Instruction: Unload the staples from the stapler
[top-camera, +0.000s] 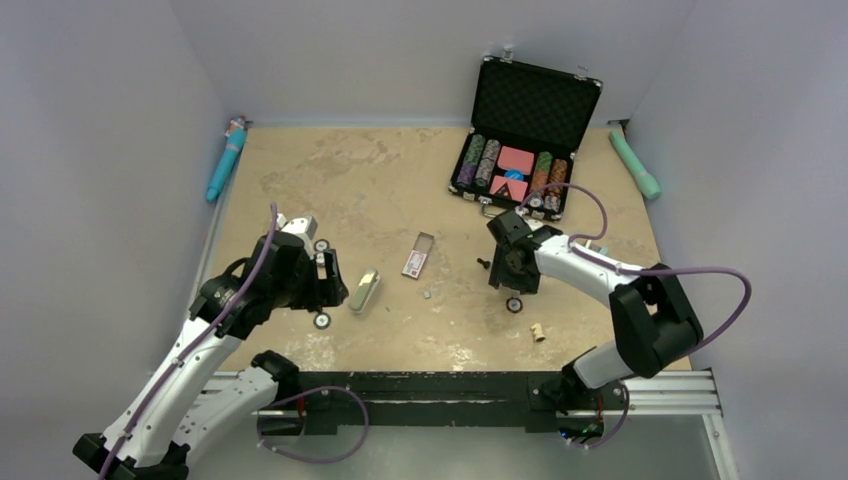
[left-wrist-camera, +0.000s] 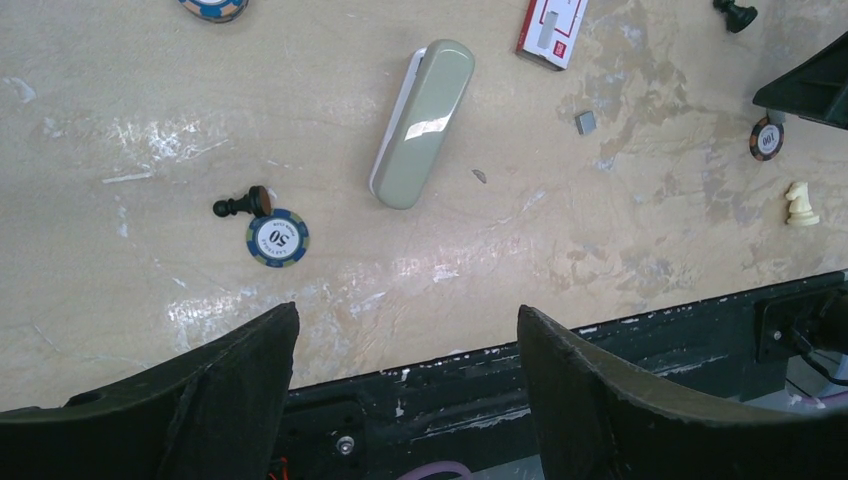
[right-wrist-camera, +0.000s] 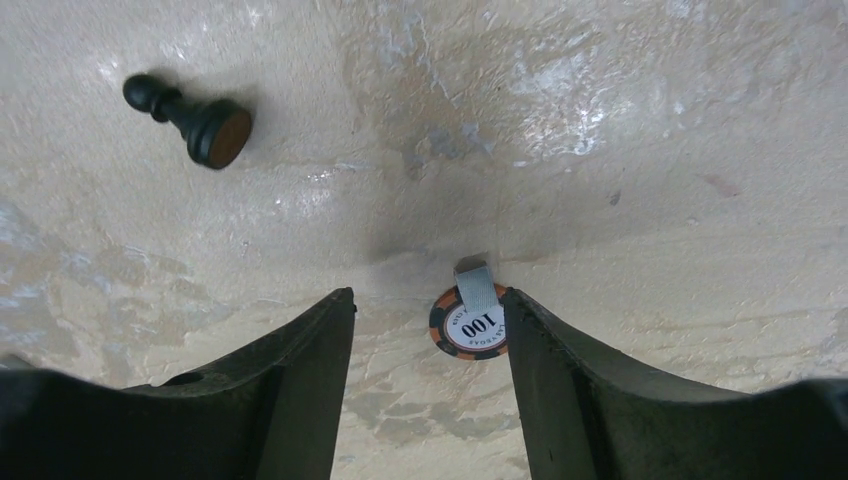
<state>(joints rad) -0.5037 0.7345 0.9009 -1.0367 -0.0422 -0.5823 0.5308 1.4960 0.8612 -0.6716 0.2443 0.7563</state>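
Observation:
The grey-green stapler lies shut on the table; in the left wrist view it is beyond my open, empty left gripper, which hovers near the table's front edge. A short silvery-grey staple strip lies partly over an orange "100" chip, right beside the right fingertip of my open right gripper, also in the top view. I cannot tell whether the strip touches that finger. Another tiny grey piece lies apart between stapler and chip.
A small red-and-white box lies beyond the stapler. A black pawn lies left of the right gripper. A blue "50" chip, a second black pawn and a white knight lie about. The open poker case stands at the back.

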